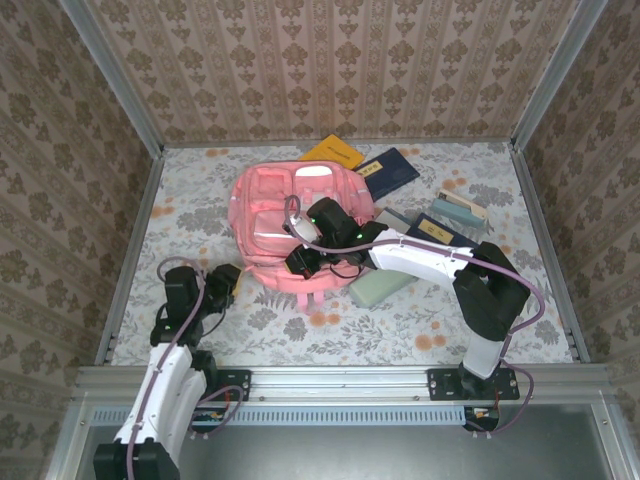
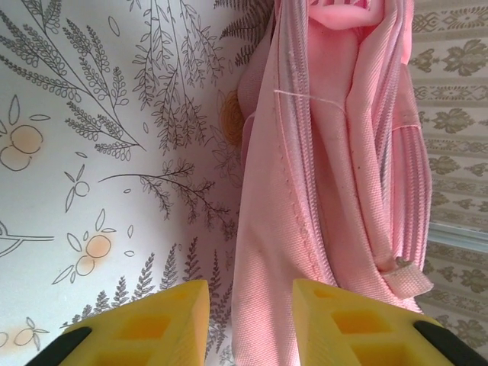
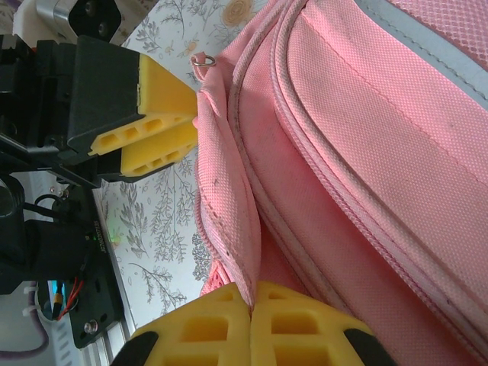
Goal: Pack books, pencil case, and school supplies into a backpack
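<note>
The pink backpack (image 1: 275,215) lies mid-table. My right gripper (image 3: 252,301) is shut on a fold of fabric along its near zipper edge (image 3: 225,198); it hangs over that edge (image 1: 298,265). My left gripper (image 2: 252,293) is open at the backpack's left side (image 2: 320,175), with the fabric edge reaching into the gap and touching no pad; its fingers (image 3: 164,91) stand beside a zip ring. A yellow-orange book (image 1: 333,153) and a navy book (image 1: 388,172) lie behind the backpack, another navy one (image 1: 440,233) to the right. The mint pencil case (image 1: 382,287) lies under the right arm. Teal supplies (image 1: 465,207) sit at far right.
Floral tablecloth (image 1: 200,200) covers the table, which wallpapered walls (image 1: 60,150) close in on three sides. A metal rail (image 1: 340,380) runs along the near edge. The right arm (image 1: 430,255) stretches across the pencil case and the books on the right.
</note>
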### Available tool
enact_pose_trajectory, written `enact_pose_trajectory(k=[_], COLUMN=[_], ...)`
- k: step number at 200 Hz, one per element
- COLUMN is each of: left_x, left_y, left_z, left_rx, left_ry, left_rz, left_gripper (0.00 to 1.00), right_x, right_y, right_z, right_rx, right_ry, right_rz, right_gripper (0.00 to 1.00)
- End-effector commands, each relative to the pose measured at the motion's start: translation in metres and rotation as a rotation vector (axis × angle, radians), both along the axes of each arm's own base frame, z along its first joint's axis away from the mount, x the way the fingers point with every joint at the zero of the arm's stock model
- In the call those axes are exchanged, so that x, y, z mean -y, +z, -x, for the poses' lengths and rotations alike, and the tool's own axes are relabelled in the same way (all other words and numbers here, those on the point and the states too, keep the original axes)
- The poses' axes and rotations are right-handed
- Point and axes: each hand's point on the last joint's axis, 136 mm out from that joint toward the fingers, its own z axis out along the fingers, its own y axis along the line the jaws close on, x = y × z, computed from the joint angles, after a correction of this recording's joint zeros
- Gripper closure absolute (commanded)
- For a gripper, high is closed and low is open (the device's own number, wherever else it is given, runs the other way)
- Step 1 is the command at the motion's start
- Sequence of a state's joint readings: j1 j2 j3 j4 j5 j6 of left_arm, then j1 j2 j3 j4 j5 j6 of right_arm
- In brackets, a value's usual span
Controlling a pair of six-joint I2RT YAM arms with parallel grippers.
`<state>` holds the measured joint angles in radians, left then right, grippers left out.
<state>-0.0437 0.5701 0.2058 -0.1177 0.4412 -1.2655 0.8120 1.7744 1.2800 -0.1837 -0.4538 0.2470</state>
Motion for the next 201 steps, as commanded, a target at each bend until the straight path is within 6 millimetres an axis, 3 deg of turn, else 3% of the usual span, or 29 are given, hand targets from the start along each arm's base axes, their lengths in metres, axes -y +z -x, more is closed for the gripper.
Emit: enact_pose_trajectory(k=[1, 56, 119, 161, 201], left_x=[0.001, 0.012, 0.026, 0.031, 0.034], left_y=[0.023, 0.037, 0.034, 0.048, 0.047], left_z=[-0.011, -0.017, -0.015, -0.016, -0.016], left_rx=[0.073, 0.129, 0.117, 0.165, 0.169], left_ry=[0.006, -0.059, -0.131, -0.157, -0.168], left_rz=[0.031, 0.068, 0.092, 0.095, 0.084], left_gripper=[0.66, 0.68, 0.71, 0.72, 0.76], right_x=[-0.012, -0.014, -0.016, -0.016, -0.016], right_y=[0.037, 0.036, 0.032, 0.029, 0.028], right_z=[-0.011, -0.011, -0.011, -0.011, -0.011], right_rx=[0.057, 0.05, 0.041, 0.033, 0.031], right_ry=[-0.006, -0.003, -0.004, -0.007, -0.01], right_rz=[-0.096, -0.095, -0.089, -0.081, -0.078], right_gripper=[0.99, 0.98, 0.98, 0.98, 0.97])
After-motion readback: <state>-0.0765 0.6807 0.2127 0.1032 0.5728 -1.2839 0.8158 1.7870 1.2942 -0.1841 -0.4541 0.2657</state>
